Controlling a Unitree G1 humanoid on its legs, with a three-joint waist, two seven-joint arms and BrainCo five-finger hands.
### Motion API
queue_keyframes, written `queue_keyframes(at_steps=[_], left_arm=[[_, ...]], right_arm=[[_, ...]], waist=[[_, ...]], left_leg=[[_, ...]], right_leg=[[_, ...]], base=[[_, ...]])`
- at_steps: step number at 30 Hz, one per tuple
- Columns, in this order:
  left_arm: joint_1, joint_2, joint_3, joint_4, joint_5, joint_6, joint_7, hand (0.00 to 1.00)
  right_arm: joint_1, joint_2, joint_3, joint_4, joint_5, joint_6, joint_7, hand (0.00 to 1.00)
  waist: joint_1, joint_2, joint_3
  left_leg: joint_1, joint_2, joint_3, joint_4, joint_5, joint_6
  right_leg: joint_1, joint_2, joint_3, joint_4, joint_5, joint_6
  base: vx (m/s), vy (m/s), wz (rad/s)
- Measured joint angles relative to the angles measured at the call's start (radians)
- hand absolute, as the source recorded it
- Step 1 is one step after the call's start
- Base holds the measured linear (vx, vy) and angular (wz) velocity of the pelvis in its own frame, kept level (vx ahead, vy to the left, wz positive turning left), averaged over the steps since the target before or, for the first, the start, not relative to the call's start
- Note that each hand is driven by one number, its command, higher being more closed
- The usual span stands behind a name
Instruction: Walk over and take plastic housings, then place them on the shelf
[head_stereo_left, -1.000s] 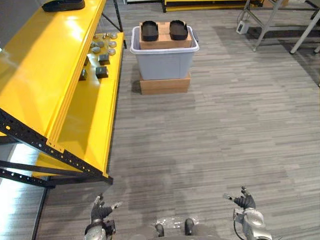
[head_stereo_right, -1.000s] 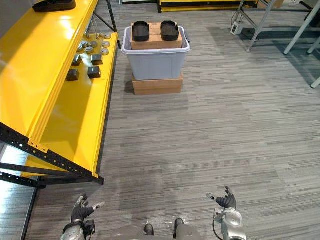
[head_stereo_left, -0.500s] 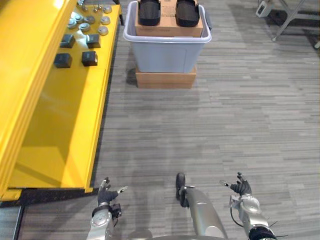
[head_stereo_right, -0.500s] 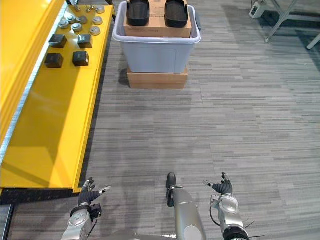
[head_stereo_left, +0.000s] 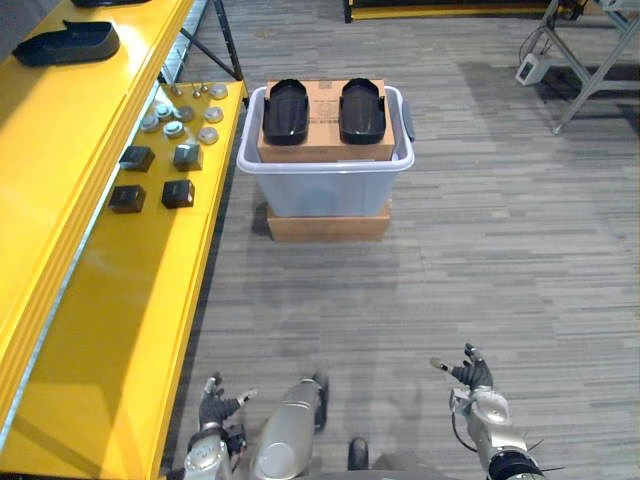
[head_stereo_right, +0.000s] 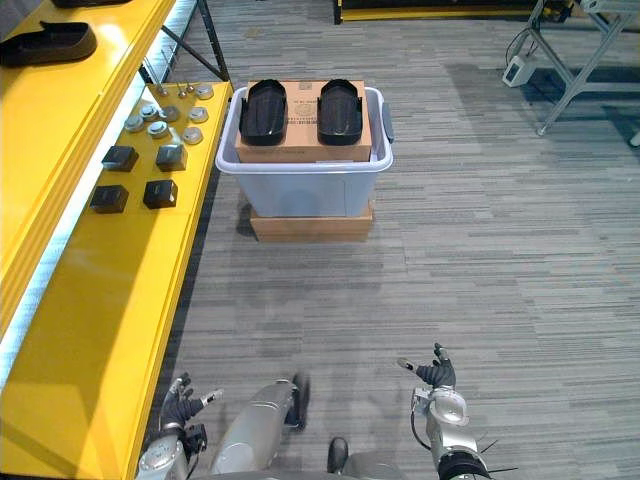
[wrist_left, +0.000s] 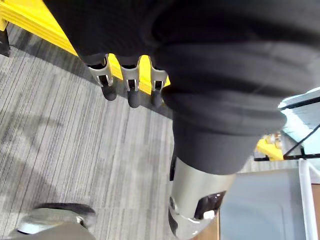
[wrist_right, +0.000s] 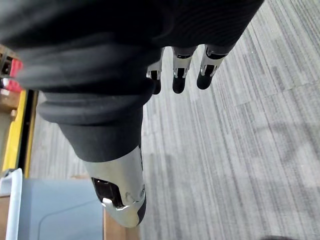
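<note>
Looking far ahead, you have two black plastic housings (head_stereo_left: 288, 110) lying side by side on a cardboard box (head_stereo_left: 325, 150) set in a grey tub (head_stereo_left: 330, 190); the box's print is too small to read. A third housing (head_stereo_left: 68, 43) lies on the yellow shelf (head_stereo_left: 120, 300), far left. Your left hand (head_stereo_left: 213, 405) and right hand (head_stereo_left: 472, 378) hang near, fingers loosely spread, empty.

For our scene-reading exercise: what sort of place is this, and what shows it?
Probably a workshop or warehouse: a yellow shelf with small metal parts, and a grey bin carrying black housings.
</note>
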Motion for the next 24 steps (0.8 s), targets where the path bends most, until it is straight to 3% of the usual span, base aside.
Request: queue_keyframes(at_steps=[1,2,4,6,8,11,13,14,16,18,19,20,21,24], left_arm=[[-0.008,0.0,-0.003,-0.001,0.0,0.002,0.0,0.0],[-0.016,0.004,-0.016,-0.002,0.0,0.002,0.0,0.0],[-0.032,0.006,-0.033,-0.002,0.0,0.003,0.0,0.0],[-0.058,0.006,-0.036,-0.002,0.0,0.004,0.0,0.0],[-0.079,0.007,-0.036,-0.002,0.0,0.002,-0.001,0.0],[-0.091,0.006,-0.036,0.008,-0.001,0.003,0.0,0.0],[-0.083,0.018,-0.035,0.022,0.0,0.003,0.0,0.0],[-0.079,0.028,-0.034,0.025,0.0,0.003,0.0,0.0],[-0.057,0.028,-0.03,0.028,0.002,0.003,0.0,0.0],[-0.054,0.011,-0.006,0.029,0.006,0.003,0.001,0.0],[-0.048,-0.014,0.018,0.028,0.006,0.004,0.002,0.0],[-0.041,-0.026,0.026,0.029,0.007,0.005,0.002,0.0],[-0.037,-0.027,0.02,0.03,0.006,0.007,0.001,0.0],[-0.047,-0.036,-0.008,0.029,0.007,0.006,-0.002,0.0]], right_arm=[[0.012,0.017,-0.007,-0.001,0.0,0.0,0.001,0.0],[0.03,0.031,-0.013,-0.01,-0.001,0.0,0.003,0.0],[0.065,0.049,-0.013,-0.042,-0.002,0.001,0.018,0.0],[0.096,0.076,-0.01,-0.076,-0.002,0.0,0.021,0.0],[0.111,0.095,-0.009,-0.086,-0.002,-0.001,0.021,0.0],[0.111,0.108,-0.011,-0.065,-0.002,0.001,0.022,0.0],[0.111,0.112,-0.011,-0.03,-0.002,0.002,0.021,0.0],[0.112,0.112,-0.011,-0.008,-0.002,0.002,0.02,0.0],[0.119,0.115,-0.016,0.019,-0.002,0.01,0.02,0.0],[0.12,0.113,-0.014,0.005,-0.002,0.005,0.02,0.0],[0.106,0.1,-0.002,-0.013,0.003,0.003,0.019,0.0],[0.101,0.095,0.012,-0.024,0.01,0.003,0.017,0.0],[0.084,0.102,0.018,-0.029,0.016,0.0,0.017,0.0],[0.078,0.11,0.004,-0.039,0.035,-0.01,0.016,0.0]], waist=[[-0.003,-0.009,-0.004],[-0.01,-0.011,-0.005],[-0.014,-0.009,-0.006],[-0.043,-0.008,-0.007],[-0.056,-0.011,-0.013],[-0.055,-0.013,-0.012],[-0.057,-0.037,-0.026],[-0.057,-0.052,-0.037],[-0.062,-0.056,-0.072],[-0.073,-0.02,-0.068],[-0.07,0.017,-0.061],[-0.048,0.04,-0.06],[-0.036,0.041,-0.059],[-0.027,0.019,-0.056]], left_leg=[[0.045,-0.016,-0.009,0.009,-0.041,0.011],[0.106,-0.028,-0.018,0.018,-0.088,0.017],[0.216,-0.041,-0.033,0.021,-0.143,0.024],[0.339,-0.04,-0.084,-0.006,-0.182,0.026],[0.407,-0.023,-0.109,-0.035,-0.214,0.015],[0.5,0.002,-0.132,-0.075,-0.245,-0.012],[0.553,0.011,-0.157,-0.114,-0.273,-0.059],[0.565,0.01,-0.173,-0.121,-0.288,-0.079],[0.582,0.044,-0.216,-0.099,-0.321,-0.125],[0.474,0.079,-0.202,0.165,-0.32,-0.144],[0.341,0.128,-0.168,0.462,-0.271,-0.181],[0.276,0.17,-0.131,0.605,-0.28,-0.178],[0.229,0.196,-0.114,0.664,-0.287,-0.167],[0.191,0.213,-0.097,0.479,-0.296,-0.185]], right_leg=[[-0.063,-0.014,-0.007,0.212,0.007,0.051],[-0.145,-0.036,-0.017,0.465,0.052,0.13],[-0.249,-0.076,-0.033,0.777,0.052,0.128],[-0.348,-0.109,-0.095,0.879,0.026,0.082],[-0.43,-0.135,-0.154,0.787,0.013,0.061],[-0.494,-0.134,-0.208,0.489,0.025,0.07],[-0.493,-0.099,-0.182,0.176,0.135,0.062],[-0.492,-0.094,-0.168,0.105,0.19,0.046],[-0.46,-0.065,-0.167,0.067,0.322,-0.028],[-0.404,-0.037,-0.23,0.042,0.308,-0.05],[-0.343,-0.006,-0.24,0.001,0.296,-0.065],[-0.298,0.024,-0.227,-0.02,0.287,-0.079],[-0.247,0.034,-0.216,-0.037,0.279,-0.09],[-0.157,0.009,-0.199,-0.081,0.279,-0.09]], base=[[0.74,0.173,0.06],[0.61,0.146,0.1],[0.51,0.107,0.16],[0.5,0.078,0.51],[0.42,0.041,0.46],[0.43,-0.038,0.2],[0.42,-0.103,0.43],[0.46,-0.16,0.59],[0.59,-0.262,0.74],[0.53,-0.265,0.66],[0.45,-0.212,0.15],[0.52,-0.2,-0.21],[0.4,-0.129,-0.46],[0.37,-0.08,-0.24]])
